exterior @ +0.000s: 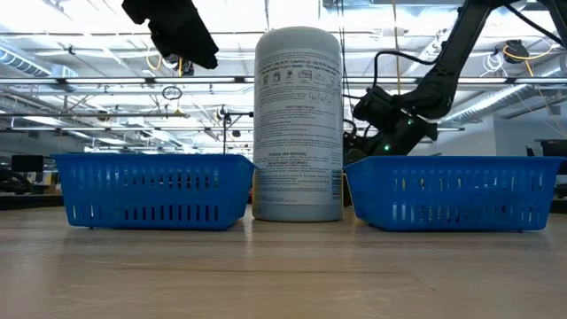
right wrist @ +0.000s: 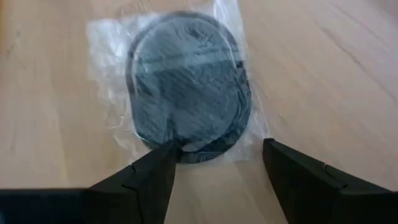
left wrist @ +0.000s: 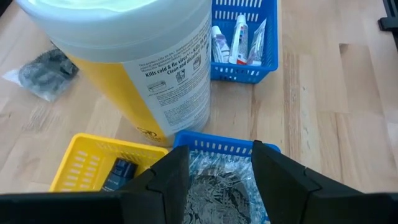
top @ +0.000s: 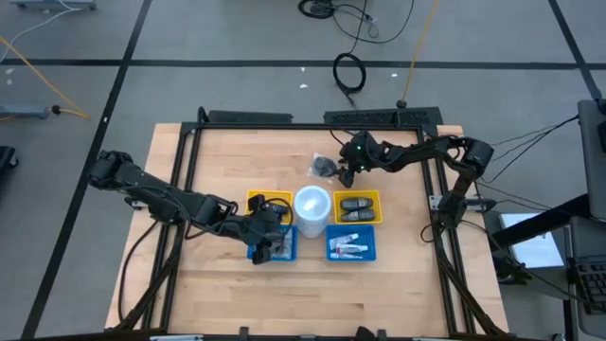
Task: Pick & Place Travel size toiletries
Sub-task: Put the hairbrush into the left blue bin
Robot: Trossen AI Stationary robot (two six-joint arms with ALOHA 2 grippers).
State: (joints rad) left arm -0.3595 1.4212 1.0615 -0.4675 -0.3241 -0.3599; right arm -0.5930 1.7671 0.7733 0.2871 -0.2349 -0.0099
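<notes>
Toiletries (top: 347, 248) sit in the blue basket (top: 351, 242) at lower right of the basket cluster, centre of the high view; left wrist view shows them as small white tubes (left wrist: 239, 39) lying side by side in that basket (left wrist: 268, 53).

Right claw (top: 347, 172) is at upper centre of the table (top: 227, 294), over a clear bag of dark round pads (top: 325, 167). In its wrist view the fingers (right wrist: 149, 177) stand apart, released, one tip at the bag's (right wrist: 186, 87) near edge; touching or just above it, hard to tell. Nothing grasped.

Left claw (top: 268, 237) hangs over the lower-left blue basket (top: 275, 248), fingers (left wrist: 165, 183) spread, nothing between them. Below it: a crinkled clear bag of grey bits (left wrist: 217, 186) in that basket.

White wipes canister (top: 311, 208) stands in the middle of the four baskets. Yellow basket (top: 358, 207) above the toiletries holds two black oblong gadgets (top: 356, 204). Second yellow basket (top: 258, 201) is at upper left of the cluster, with a dark item (left wrist: 118, 174) inside.
</notes>
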